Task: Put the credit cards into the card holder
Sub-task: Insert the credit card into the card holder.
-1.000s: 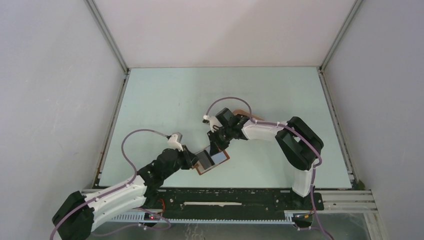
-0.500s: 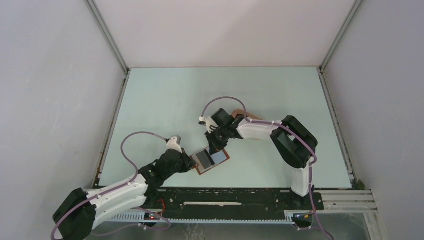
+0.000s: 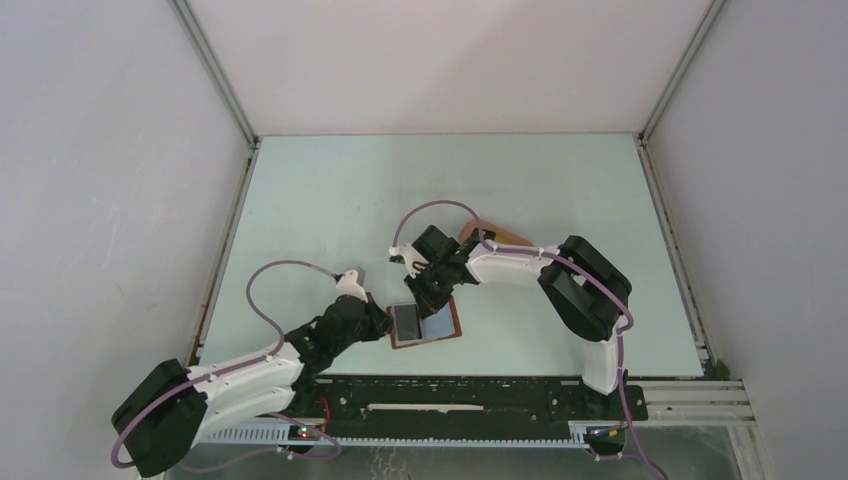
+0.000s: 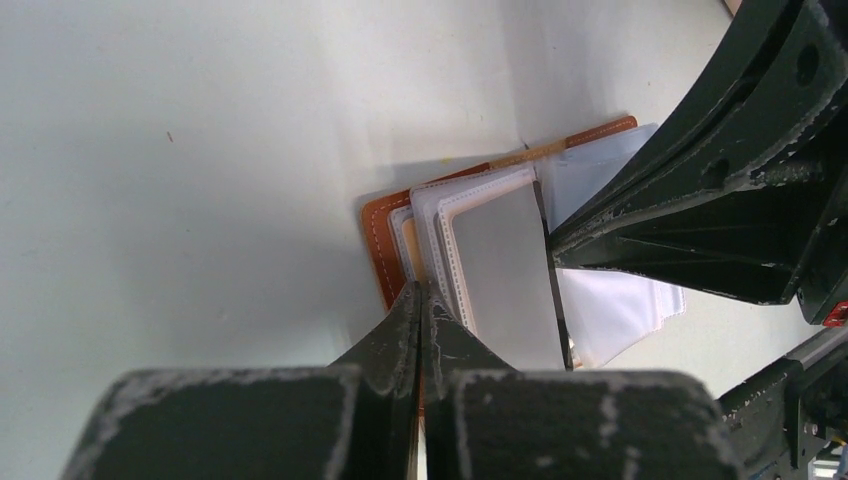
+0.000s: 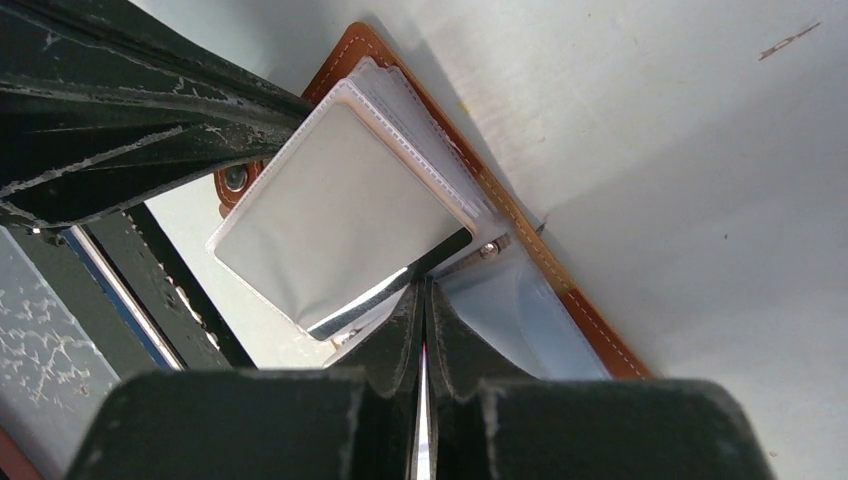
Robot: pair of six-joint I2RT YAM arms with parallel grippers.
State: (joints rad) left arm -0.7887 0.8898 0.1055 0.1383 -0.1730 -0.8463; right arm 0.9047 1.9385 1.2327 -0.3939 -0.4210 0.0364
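Observation:
The reddish-brown card holder [image 3: 443, 327] lies open near the table's front edge, its clear pockets fanned up. My left gripper [image 3: 388, 322] is shut on the holder's left edge, where leather [image 4: 378, 240] and pocket leaves meet its fingertips [image 4: 420, 297]. My right gripper [image 3: 426, 298] is shut on a thin black credit card [image 5: 400, 286], seen edge-on and lying between the pocket leaves; it also shows in the left wrist view [image 4: 549, 270]. The raised grey-blue pocket [image 5: 340, 205] stands left of that card. The holder's leather edge [image 5: 590, 320] shows in the right wrist view. No other cards are in view.
A pinkish-brown tray [image 3: 497, 234] lies partly hidden behind my right forearm. The right arm's dark fingers [image 4: 700, 200] fill the right of the left wrist view. The black rail [image 3: 450, 395] runs just in front of the holder.
My right gripper has moved a little, still at the holder's pockets. The holder has turned slightly. My left arm has drawn back a little, still gripping it.

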